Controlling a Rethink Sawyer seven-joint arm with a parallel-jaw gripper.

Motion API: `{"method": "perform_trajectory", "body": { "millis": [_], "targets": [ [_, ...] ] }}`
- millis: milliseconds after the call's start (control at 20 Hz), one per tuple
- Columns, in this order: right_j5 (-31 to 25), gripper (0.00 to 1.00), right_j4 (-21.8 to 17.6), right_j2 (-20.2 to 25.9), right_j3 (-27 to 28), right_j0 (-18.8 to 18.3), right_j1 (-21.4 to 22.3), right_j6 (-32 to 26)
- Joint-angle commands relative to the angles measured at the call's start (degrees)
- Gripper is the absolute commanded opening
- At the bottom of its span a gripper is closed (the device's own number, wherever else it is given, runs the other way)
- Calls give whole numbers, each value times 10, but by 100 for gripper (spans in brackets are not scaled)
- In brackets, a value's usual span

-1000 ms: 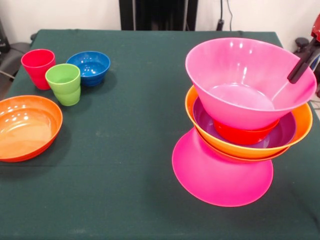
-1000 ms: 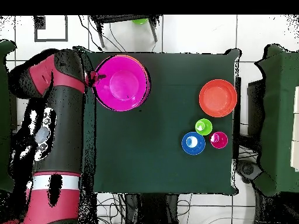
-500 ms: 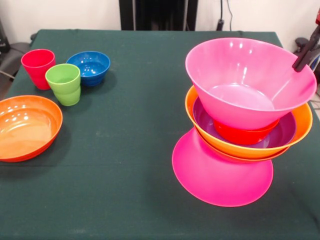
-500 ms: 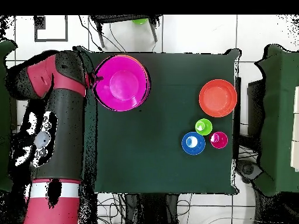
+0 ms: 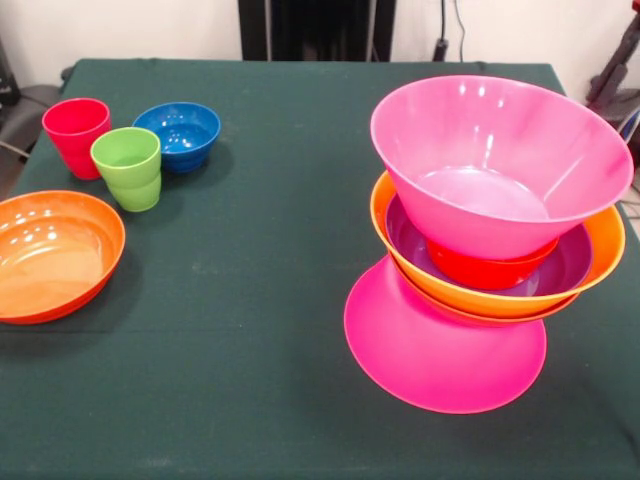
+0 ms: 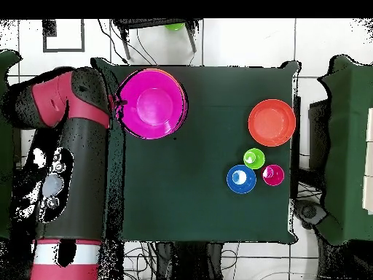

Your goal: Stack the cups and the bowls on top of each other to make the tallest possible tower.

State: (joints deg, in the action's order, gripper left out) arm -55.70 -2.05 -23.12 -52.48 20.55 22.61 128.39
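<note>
Now: tower up, gripper off to the side

Clearly the tower (image 5: 490, 250) stands on the green table (image 5: 290, 300), on its right side in the front view. Its base is an upturned pink bowl (image 5: 440, 350), rim down on the cloth. On that sits an orange bowl (image 5: 600, 255), with a thin red-orange rim just showing under it. A purple bowl (image 5: 560, 270) nests inside the orange one, and a small red-orange bowl (image 5: 490, 270) sits in the purple. On top rests the second pink bowl (image 5: 495, 160), mouth up and leaning a little.

Well apart, on the table's other side, stand the loose pieces. The red cup (image 5: 76, 135) and the green cup (image 5: 128, 167) are upright and just beside each other, the green one nearer the camera. The blue bowl (image 5: 178, 135) sits just beside both. A shallow red-orange bowl (image 5: 50, 255) lies near them at the table's edge, mouth up.

Only a dark part of the gripper (image 5: 612, 75) shows at the right edge of the front view, clear of the top bowl's rim. From overhead, the arm (image 6: 73, 146) lies alongside the table, next to the tower. Whether the jaws are spread or closed cannot be told.
</note>
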Motion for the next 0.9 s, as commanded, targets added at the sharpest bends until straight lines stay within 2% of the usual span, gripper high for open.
{"method": "perform_trajectory", "body": {
  "millis": [50,500,900],
  "targets": [
    [39,100,7,74,-117,-23,50,-14],
    [91,100,4,93,-185,-65,97,-38],
    [110,100,-10,107,-212,-96,117,-47]
  ]
}}
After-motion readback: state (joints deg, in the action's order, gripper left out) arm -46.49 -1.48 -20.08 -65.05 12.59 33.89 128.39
